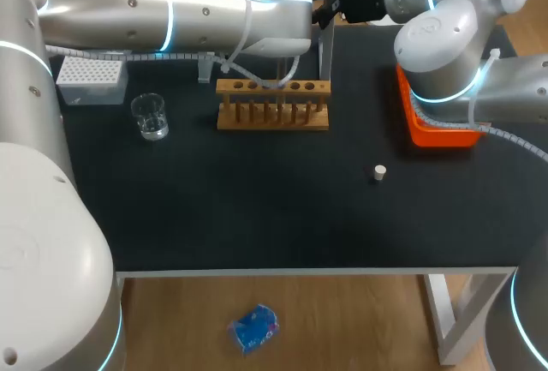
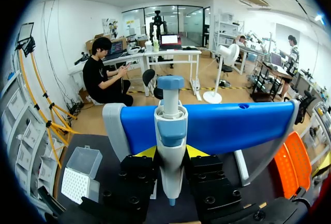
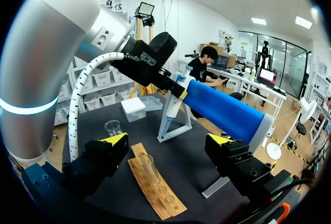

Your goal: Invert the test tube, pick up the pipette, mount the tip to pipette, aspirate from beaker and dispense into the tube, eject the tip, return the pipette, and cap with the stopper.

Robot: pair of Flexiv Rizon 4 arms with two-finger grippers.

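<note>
The left gripper [image 2: 170, 152] is clenched on the pipette [image 2: 169, 125], which hangs in the blue stand [image 2: 232, 125] behind the wooden rack [image 1: 272, 107]. The right gripper [image 3: 168, 141] is released, with the tube [image 3: 147, 164] upright in the rack ahead of it, untouched. A beaker [image 1: 150, 117] and tip box [image 1: 92, 80] stand beside the rack. The stopper [image 1: 379, 172] lies near the orange tray [image 1: 441, 137].

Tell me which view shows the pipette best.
Left wrist view: the pipette, close up in the left gripper, on the blue stand. Right wrist view shows it small, from the side. In the head view the left arm hides it.
</note>
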